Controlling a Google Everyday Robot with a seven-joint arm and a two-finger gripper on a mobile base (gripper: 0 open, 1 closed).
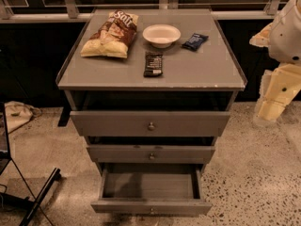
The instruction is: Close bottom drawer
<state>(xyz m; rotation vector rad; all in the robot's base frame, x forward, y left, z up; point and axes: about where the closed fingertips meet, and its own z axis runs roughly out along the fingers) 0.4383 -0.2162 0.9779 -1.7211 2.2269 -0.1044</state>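
The bottom drawer (151, 206) of the grey cabinet is pulled far out toward me. Its inside is bare, and its small round knob (151, 212) sits at the lower edge of the view. The middle drawer (151, 153) and top drawer (150, 123) above it stick out only a little. My arm hangs at the right edge of the view. Its pale lower end, the gripper (269, 111), is higher than the cabinet top, well to the right of the cabinet, and touches nothing.
On the cabinet top (197, 72) lie a chip bag (110, 34), a white bowl (161, 35), a dark snack bar (153, 63) and a small blue packet (194, 41). A black stand leg (40, 197) crosses the floor at lower left. A railing runs behind the cabinet.
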